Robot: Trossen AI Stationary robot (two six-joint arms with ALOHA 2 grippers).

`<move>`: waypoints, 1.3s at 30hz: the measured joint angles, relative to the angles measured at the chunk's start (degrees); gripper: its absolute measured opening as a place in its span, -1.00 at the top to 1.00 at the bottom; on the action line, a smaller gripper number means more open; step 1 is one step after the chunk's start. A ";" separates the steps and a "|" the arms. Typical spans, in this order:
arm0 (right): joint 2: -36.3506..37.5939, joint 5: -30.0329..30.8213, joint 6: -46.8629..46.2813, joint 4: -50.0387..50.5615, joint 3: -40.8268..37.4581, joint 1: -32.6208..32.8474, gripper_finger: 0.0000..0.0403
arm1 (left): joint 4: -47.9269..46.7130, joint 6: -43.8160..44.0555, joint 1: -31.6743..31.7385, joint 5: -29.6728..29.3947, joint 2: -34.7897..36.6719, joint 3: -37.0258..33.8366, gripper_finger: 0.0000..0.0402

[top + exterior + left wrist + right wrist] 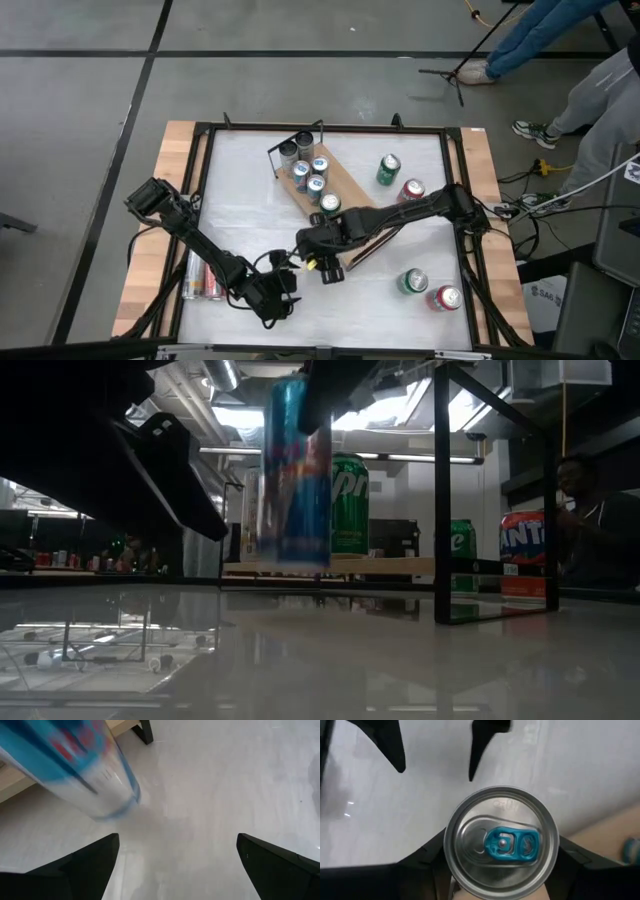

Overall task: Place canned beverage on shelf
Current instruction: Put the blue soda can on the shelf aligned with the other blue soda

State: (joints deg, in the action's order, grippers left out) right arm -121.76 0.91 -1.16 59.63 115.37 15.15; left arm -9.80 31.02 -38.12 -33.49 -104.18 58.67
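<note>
The right pincer point(502, 885) grips a blue-and-silver can point(502, 842) from above, its fingers closed against the can's sides just under the rim; the low view shows the can hanging upright, clear of the white table point(400, 310). The shelf point(345, 195) lies just beyond this pincer, carrying a row of cans point(312, 175). Just beside the held can, the left pincer point(175, 865) hovers over the table, spread wide and holding nothing.

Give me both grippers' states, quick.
Left gripper: open, empty.
Right gripper: shut on the blue can, lifted off the table.
</note>
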 joint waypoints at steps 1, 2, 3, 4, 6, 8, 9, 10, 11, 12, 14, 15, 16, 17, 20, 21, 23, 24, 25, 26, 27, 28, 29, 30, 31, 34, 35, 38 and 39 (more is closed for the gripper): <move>0.73 -0.26 -0.01 0.52 0.00 -0.27 -0.09 | 0.01 0.13 -0.10 0.00 0.00 0.00 -0.96; 1.44 -0.50 -0.03 1.17 0.00 -0.61 -0.09 | 0.02 0.22 -0.12 -0.02 0.00 0.00 -0.96; 2.33 -0.51 -0.01 1.95 0.00 -0.97 -0.10 | 0.01 0.26 -0.12 -0.02 0.00 0.00 -0.96; 3.34 -0.58 0.00 2.76 0.00 -1.15 -0.10 | 0.04 0.34 -0.12 -0.02 0.00 0.00 -0.96; 5.49 -1.03 0.01 4.21 0.00 -2.01 -0.10 | 0.03 0.33 -0.05 -0.04 0.00 0.00 -0.96; 7.61 -2.10 0.04 6.17 0.02 -2.94 -0.10 | 0.02 0.36 0.27 -0.05 0.00 0.00 -0.96; 8.68 -2.60 0.01 7.17 0.02 -3.35 -0.10 | 0.04 0.38 0.48 -0.07 0.00 0.00 -0.96; 9.70 -3.09 0.02 7.95 0.02 -3.76 -0.10 | 0.02 0.38 0.74 -0.07 0.00 0.00 -0.96; 10.74 -3.47 0.01 8.64 0.02 -4.21 -0.10 | 0.04 0.36 1.00 -0.11 0.00 0.00 -0.96; 11.84 -3.58 0.01 9.44 0.02 -4.60 -0.10 | 0.04 0.36 1.28 -0.13 0.00 0.00 -0.96; 14.24 -3.60 0.03 11.73 0.02 -5.40 -0.10 | 0.04 0.38 1.91 -0.13 0.00 0.00 -0.96; 15.46 -3.67 0.02 13.00 0.02 -5.75 -0.10 | 0.04 0.38 2.27 -0.13 0.00 0.00 -0.96; 16.66 -3.65 0.09 14.30 0.02 -6.18 -0.10 | 0.02 0.37 2.64 -0.13 0.00 0.00 -0.96; 17.70 -3.63 0.15 15.47 0.02 -6.56 -0.10 | 0.04 0.36 3.00 -0.13 0.00 0.00 -0.96; 20.95 -3.65 1.30 18.05 0.02 -8.04 -0.10 | 0.04 0.36 4.05 -0.12 0.00 0.00 -0.96; 21.94 -3.69 1.81 18.80 0.02 -8.58 -0.10 | 0.04 0.36 4.42 -0.11 0.00 0.00 -0.96; 24.03 -3.86 3.26 19.99 0.06 -10.07 -0.10 | 0.03 0.36 5.21 -0.11 0.00 0.00 -0.96; 24.84 -3.91 4.23 20.61 0.11 -10.96 -0.10 | 0.02 0.36 5.61 -0.11 0.00 0.00 -0.96; 25.57 -3.81 5.09 21.33 0.11 -11.98 -0.10 | 0.02 0.36 6.02 -0.11 0.00 0.00 -0.96; 26.08 -3.63 6.13 22.10 0.11 -13.12 -0.10 | 0.03 0.32 6.43 -0.11 0.08 0.00 -0.96; 26.61 -3.61 6.99 22.69 0.11 -14.31 -0.10 | -0.06 0.05 6.85 -0.02 0.29 0.00 -0.96; 26.94 -3.59 8.13 23.15 0.11 -15.68 -0.10 | -0.05 -0.42 7.36 0.11 0.60 0.00 -0.96; 27.15 -3.56 9.43 23.56 0.11 -17.16 -0.10 | -0.12 -1.14 7.86 0.46 1.10 0.00 -0.96; 27.24 -3.55 10.57 24.14 0.11 -18.72 -0.10 | -0.41 -1.74 8.40 0.94 1.81 0.00 -0.96; 27.24 -3.55 11.54 24.87 0.11 -20.32 -0.11 | -0.91 -2.38 9.04 1.60 2.67 0.00 -0.96; 27.24 -5.59 14.65 24.27 -1.59 -25.37 -0.11 | -4.64 -3.72 10.94 4.34 6.10 0.01 -0.96; 27.30 -7.07 15.62 22.88 -2.94 -26.93 -0.11 | -6.85 -4.14 11.36 4.77 7.50 0.02 -0.96; 27.39 -11.65 18.08 19.12 -7.76 -31.16 -0.11 | -12.04 -5.57 12.53 5.43 11.93 0.02 -0.96; 27.44 -12.16 18.74 17.41 -9.55 -32.21 -0.11 | -14.00 -6.35 12.86 5.93 13.56 0.02 -0.96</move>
State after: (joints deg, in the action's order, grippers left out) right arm -94.32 -11.25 17.58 77.05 105.82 -17.07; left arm -23.80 24.67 -25.26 -27.56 -90.62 58.70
